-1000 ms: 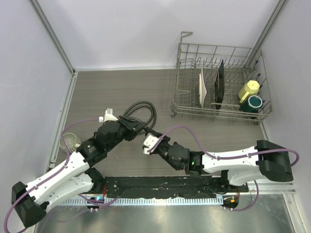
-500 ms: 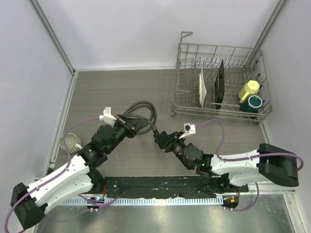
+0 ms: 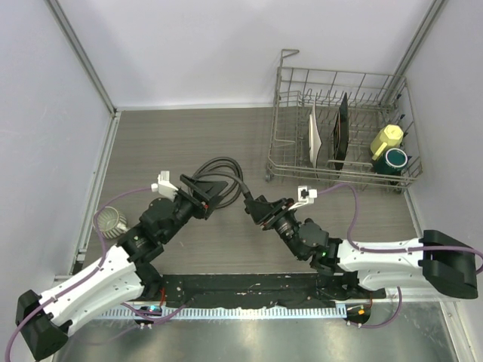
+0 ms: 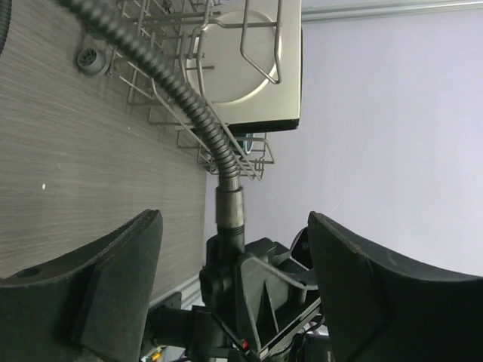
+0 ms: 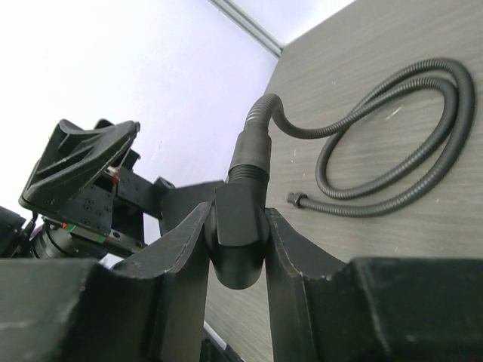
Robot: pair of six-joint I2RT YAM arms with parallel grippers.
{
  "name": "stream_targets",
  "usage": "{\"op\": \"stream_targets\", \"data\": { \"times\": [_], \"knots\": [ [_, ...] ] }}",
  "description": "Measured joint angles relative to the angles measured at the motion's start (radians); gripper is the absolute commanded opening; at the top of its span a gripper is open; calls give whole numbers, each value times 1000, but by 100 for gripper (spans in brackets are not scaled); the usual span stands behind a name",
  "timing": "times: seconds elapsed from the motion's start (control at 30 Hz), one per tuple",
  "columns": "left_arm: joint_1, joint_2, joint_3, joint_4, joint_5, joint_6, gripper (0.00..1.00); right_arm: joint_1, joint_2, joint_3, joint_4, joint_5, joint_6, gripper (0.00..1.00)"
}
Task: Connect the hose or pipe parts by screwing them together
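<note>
Now: right hand [image 5: 238,216] clamped on the T-shaped nozzle fitting [image 5: 238,245], hose connector [image 5: 251,151] meeting its end. Left hand [image 4: 234,226] wide apart, just left of that joint without touching. Hose [image 3: 220,175] loops across the bench [image 3: 166,136].

Grey wood-grain tabletop [image 3: 166,143], pale lilac walls [image 3: 196,53] — wire dish rack [image 3: 287,151] far right

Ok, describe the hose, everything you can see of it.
The hose is long, thin, black and ribbed, seemingly flexible. Most of it lies looped on the table, its free end tipped with a small connector. The other end rises to a smooth collar seated on the fitting, which the right gripper clamps. The open left gripper is just left of that end without touching.
</note>
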Motion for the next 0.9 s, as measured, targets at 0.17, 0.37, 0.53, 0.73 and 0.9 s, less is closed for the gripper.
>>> {"op": "stream_targets", "data": {
  "times": [0.17, 0.37, 0.53, 0.73, 0.9],
  "knots": [
    [0, -19, 15, -48, 7, -19, 90, -8, -57, 2, -32, 5, -35, 1],
    [0, 56, 58, -64, 42, -14, 88, -8, -61, 3, -65, -21, -34, 1],
    [0, 124, 76, -31, 78, 14, 81, -8, -49, 24, -91, -73, -24, 1],
    [0, 166, 76, -10, 113, 36, 72, -8, -48, 28, -96, -134, 7, 1],
    [0, 177, 76, 23, 131, 33, 62, -8, -48, 28, -115, -166, 19, 1]
  ]
}}
